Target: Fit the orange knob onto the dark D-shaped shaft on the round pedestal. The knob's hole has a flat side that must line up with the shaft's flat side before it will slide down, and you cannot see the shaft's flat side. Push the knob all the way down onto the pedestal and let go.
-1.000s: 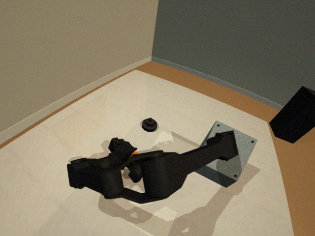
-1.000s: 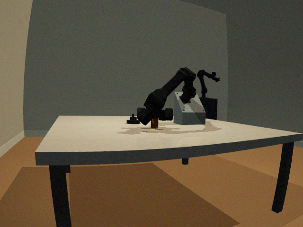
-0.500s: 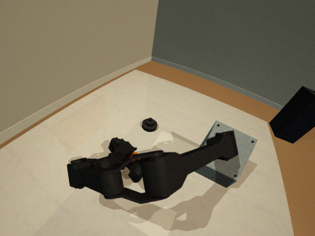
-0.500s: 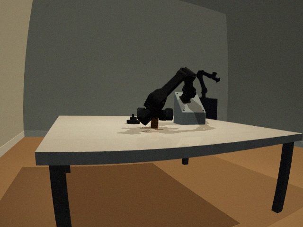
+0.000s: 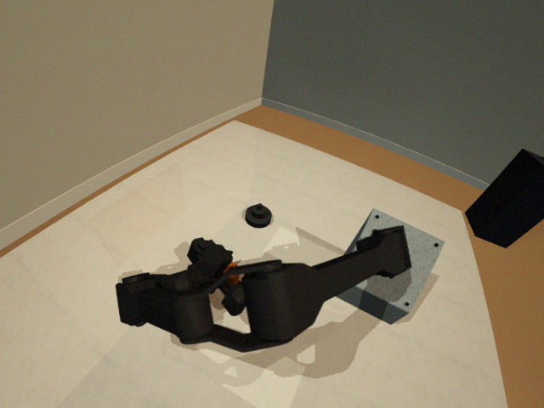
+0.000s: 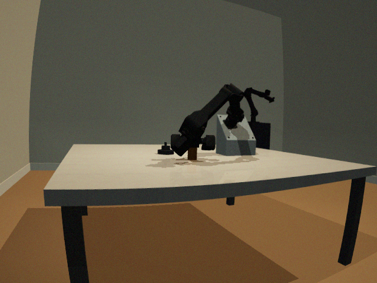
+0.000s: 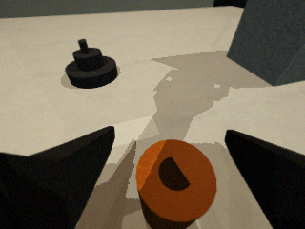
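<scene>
The orange knob [image 5: 234, 278] [image 6: 192, 154] [image 7: 202, 187] stands upright on the table. Its top faces the wrist camera and shows a dark D-shaped hole, with the flat side toward the upper right in the wrist view. My gripper [image 5: 227, 280] [image 6: 193, 147] [image 7: 169, 133] is open around the knob, with a gap on each side of it in the wrist view. The dark round pedestal [image 5: 257, 219] [image 6: 165, 151] [image 7: 91, 77] stands apart from the knob, at the upper left of the wrist view. Its thin shaft [image 6: 165, 143] [image 7: 83, 47] points up and is bare; its flat side cannot be made out.
A grey-blue block with a sloped top [image 5: 422, 263] [image 6: 227, 147] [image 7: 272, 43] stands on the table [image 5: 144, 211] [image 6: 106, 170], to the right of the pedestal and partly under my arm in the top view. A black box [image 5: 505, 206] stands beyond the table's edge.
</scene>
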Motion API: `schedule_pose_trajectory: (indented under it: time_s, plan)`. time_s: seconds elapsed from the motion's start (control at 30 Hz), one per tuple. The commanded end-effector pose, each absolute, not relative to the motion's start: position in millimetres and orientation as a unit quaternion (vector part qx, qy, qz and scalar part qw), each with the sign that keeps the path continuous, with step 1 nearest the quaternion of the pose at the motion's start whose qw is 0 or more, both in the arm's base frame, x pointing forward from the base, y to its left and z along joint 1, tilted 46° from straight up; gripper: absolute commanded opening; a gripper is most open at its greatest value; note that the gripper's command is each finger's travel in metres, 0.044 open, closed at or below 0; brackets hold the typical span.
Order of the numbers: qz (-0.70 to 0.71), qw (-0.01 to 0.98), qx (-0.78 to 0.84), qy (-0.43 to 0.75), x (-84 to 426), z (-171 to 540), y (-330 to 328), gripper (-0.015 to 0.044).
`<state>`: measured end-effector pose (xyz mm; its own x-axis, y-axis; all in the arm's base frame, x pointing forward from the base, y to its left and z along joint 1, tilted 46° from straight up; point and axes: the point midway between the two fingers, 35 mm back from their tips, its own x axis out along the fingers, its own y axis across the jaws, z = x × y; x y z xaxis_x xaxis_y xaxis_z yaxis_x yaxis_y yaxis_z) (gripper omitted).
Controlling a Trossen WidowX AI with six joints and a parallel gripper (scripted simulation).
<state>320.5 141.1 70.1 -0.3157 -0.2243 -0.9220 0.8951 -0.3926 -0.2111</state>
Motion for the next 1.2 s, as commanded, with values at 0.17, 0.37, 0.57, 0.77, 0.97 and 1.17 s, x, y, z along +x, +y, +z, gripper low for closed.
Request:
schedule_pose_trajectory:
  time_s: [0.17, 0.37, 0.57, 0.77, 0.97, 1.17]
  plan:
    - [-0.702, 0.398, 0.448, 0.386, 316.4, 94.2, 116.8, 0.044]
    - [-0.686, 0.407, 0.467, 0.381, 304.8, 125.0, 82.8, 0.044]
    - [-0.627, 0.292, 0.565, 0.449, 302.4, 116.4, 81.8, 0.044]
    - [-0.433, 0.146, 0.72, 0.523, 307.0, 131.1, 75.7, 0.044]
    - [-0.371, 0.122, 0.752, 0.531, 307.0, 139.5, 71.5, 0.044]
    - [-0.371, 0.122, 0.752, 0.531, 307.0, 139.5, 71.5, 0.044]
